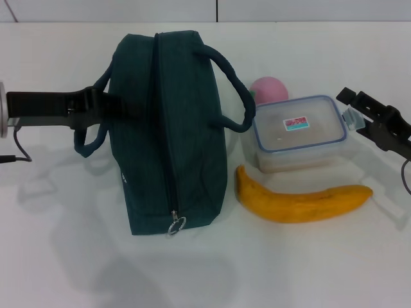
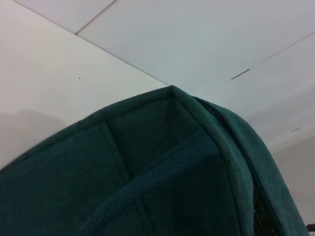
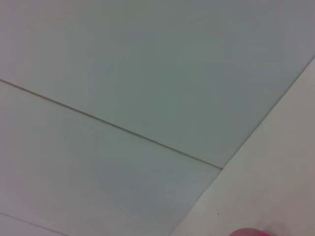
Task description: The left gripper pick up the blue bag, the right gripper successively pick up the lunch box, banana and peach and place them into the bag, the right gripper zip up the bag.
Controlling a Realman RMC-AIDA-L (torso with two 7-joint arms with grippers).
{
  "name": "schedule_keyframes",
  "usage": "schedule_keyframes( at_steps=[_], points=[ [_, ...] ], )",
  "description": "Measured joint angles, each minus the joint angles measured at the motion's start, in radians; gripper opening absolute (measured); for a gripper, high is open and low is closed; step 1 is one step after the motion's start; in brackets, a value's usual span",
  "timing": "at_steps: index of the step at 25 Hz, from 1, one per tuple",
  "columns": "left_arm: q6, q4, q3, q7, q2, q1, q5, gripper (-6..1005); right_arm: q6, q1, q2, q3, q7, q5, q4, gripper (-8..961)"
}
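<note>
The left gripper (image 1: 96, 106) reaches in from the left side and sits right at the blue bag (image 1: 168, 135), by its left handle (image 1: 90, 138). Its black fingers touch the side of the bag, but I cannot tell if they are open or squeezing the cloth. From the left wrist view, all I see is the dark teal cloth of the bag very close up. It looks soft and a bit rough, with sewn seams.

The bag stands on the white table (image 1: 64, 256). It is big and boxy with rounded corners. Its zipper runs down the middle of the top and looks open. A small metal ring (image 1: 176, 225) hangs at the near end. A second padded loop handle (image 1: 230, 90) curves out on the right.

The right gripper (image 1: 359, 112) is low, just beside the right end of the lunch box (image 1: 299, 131). I cannot tell if it touches the box, but it is wide open.

The lunch box is clear, hard plastic with a blue rim and a small label on top. It sits just right of the bag. The peach (image 1: 270, 89) is round, smooth and pink, right behind the box. The banana (image 1: 302, 200) is long, curved and yellow-orange. It lies in front of the box.
</note>
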Motion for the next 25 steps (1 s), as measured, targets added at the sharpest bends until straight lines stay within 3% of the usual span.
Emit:
schedule_keyframes(
  at_steps=[23, 25],
  points=[
    [-0.001, -0.038, 0.001, 0.014, 0.001, -0.007, 0.0, 37, 0.0, 0.018, 0.004, -0.018, 0.087, -0.006, 0.006, 570],
    [-0.001, -0.043, 0.002, 0.02, 0.001, -0.008, 0.001, 38, 0.0, 0.018, 0.005, -0.019, 0.09, -0.006, 0.008, 490]
  ],
)
